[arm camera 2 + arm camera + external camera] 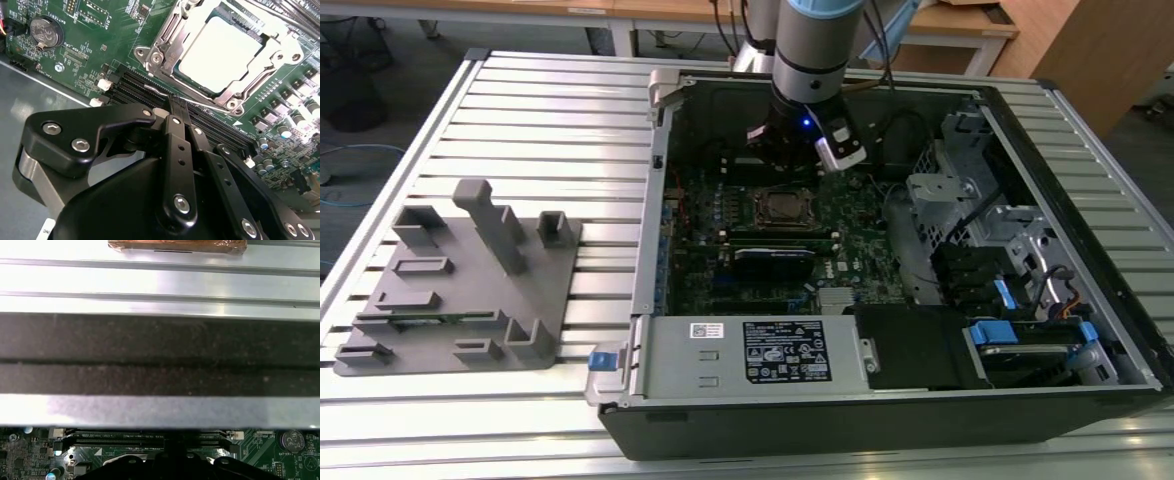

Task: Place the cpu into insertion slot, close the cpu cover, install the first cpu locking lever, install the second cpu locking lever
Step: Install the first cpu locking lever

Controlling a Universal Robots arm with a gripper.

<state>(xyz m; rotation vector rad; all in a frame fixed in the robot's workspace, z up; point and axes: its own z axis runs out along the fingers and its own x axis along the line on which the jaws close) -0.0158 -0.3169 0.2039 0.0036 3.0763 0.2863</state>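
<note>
The cpu [220,50] lies pale and flat in the insertion slot [783,205] on the green motherboard. The silver cpu cover [162,47] lies down around its edges. A thin wire locking lever [210,103] runs along the socket's near side. My gripper [177,107] is shut, its black fingers [176,150] pressed together. Their tips are at that lever's wire beside the socket; whether they touch it I cannot tell. In the exterior view the gripper [771,165] hangs inside the open case just behind the socket.
Black memory slots [145,86] lie beneath my fingers, beside the socket. A coin battery [46,31] sits further off. The case holds a grey power-supply box [747,358] and drive bays [987,250]. A grey fixture [454,280] stands on the slatted table at the exterior view's left.
</note>
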